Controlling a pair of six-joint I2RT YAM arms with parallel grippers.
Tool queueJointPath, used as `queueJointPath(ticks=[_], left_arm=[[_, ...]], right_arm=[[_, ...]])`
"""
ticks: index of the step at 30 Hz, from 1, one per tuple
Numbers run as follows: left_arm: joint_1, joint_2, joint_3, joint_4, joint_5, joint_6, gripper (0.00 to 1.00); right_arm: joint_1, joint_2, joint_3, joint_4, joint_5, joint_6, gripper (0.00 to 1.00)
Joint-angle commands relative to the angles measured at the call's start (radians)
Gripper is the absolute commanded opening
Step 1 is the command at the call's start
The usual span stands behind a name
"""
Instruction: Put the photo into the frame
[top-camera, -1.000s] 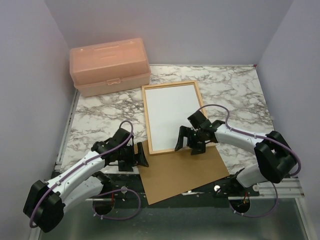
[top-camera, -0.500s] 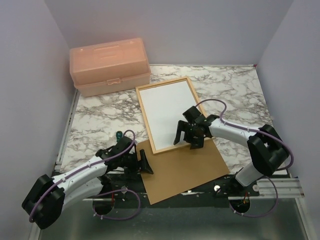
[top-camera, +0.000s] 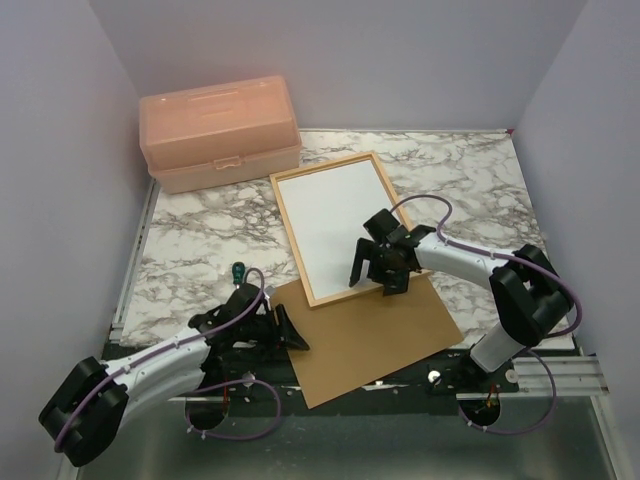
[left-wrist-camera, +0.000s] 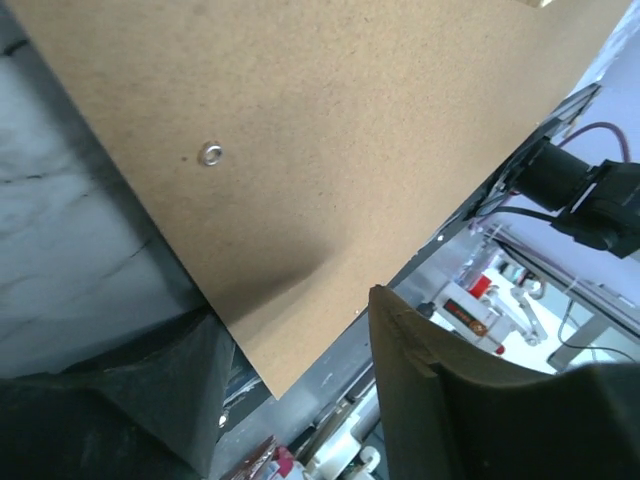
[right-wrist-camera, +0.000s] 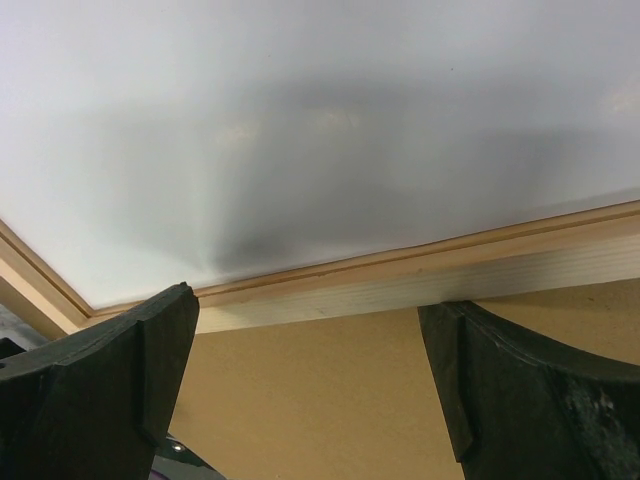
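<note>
The frame (top-camera: 291, 240) of light-wood bars lies flat mid-table, turned a little so its far end leans left. The photo (top-camera: 330, 213) fills it, plain white back up. My right gripper (top-camera: 376, 279) hovers open over the frame's near bar. In the right wrist view that bar (right-wrist-camera: 420, 278) and the photo (right-wrist-camera: 320, 120) run just beyond the gripper (right-wrist-camera: 310, 385). My left gripper (top-camera: 286, 328) sits low at the left corner of the brown backing board (top-camera: 370, 335). Its jaws stand apart, and the board's corner (left-wrist-camera: 280, 300) points into the gap of the gripper (left-wrist-camera: 300, 400).
A peach plastic toolbox (top-camera: 220, 130) stands at the back left. The backing board overhangs the table's near edge and its far edge lies under the frame's near bar. A small green-topped object (top-camera: 237, 268) lies on the marble left of the board. Walls close in on both sides.
The frame has turned counter-clockwise under the right gripper. The left gripper has dropped toward the near edge at the board's corner, its jaws narrower. The green-topped object is now uncovered.
</note>
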Motion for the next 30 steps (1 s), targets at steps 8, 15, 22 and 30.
queueJointPath(ticks=[8,15,22,30], left_arm=[[0.0,-0.192,-0.083,0.079,-0.141,-0.063,0.21],[-0.002,-0.265,-0.076,0.02,-0.183,-0.049,0.01],[-0.001,-0.307,-0.067,-0.025,-0.2,-0.051,0.0],[-0.002,-0.495,0.008,-0.287,-0.206,0.012,0.0]], right_arm=[[-0.003,-0.017,0.001,0.234,-0.018,0.029,1.0],[-0.003,-0.048,-0.04,0.277,-0.051,0.039,1.0],[-0.004,-0.043,-0.032,0.261,-0.038,0.026,1.0],[-0.037,-0.033,0.003,0.223,0.004,-0.008,1.0]])
